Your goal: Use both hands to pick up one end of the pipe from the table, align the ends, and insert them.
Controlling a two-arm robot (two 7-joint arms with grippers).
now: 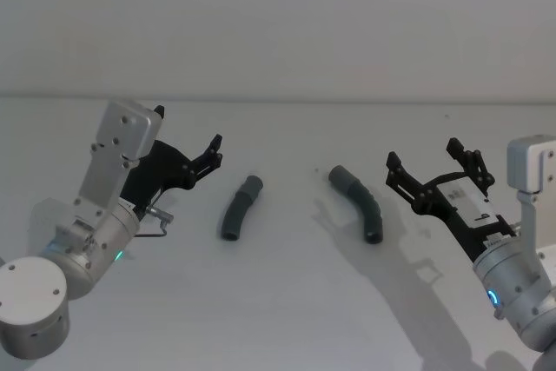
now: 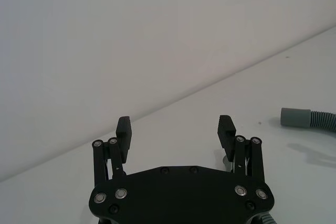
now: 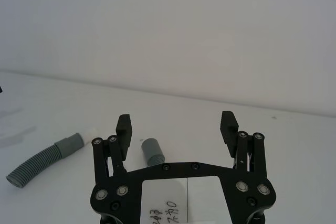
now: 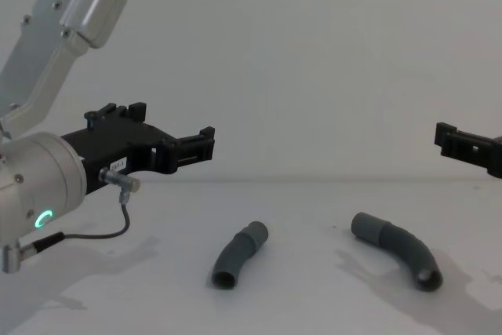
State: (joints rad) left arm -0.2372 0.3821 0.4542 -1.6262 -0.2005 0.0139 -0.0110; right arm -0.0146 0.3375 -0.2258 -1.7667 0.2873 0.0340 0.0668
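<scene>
Looking down from the head, you see your left gripper and right gripper both spread wide, holding nothing. Between them on the table lie the left pipe piece and the right pipe piece, apart, each near its closer gripper's fingertips. From the left wrist, the right pipe piece lies past the open fingers. From the right wrist, its collar shows between the spread fingers. From the chest, both grippers hover above the pieces.
</scene>
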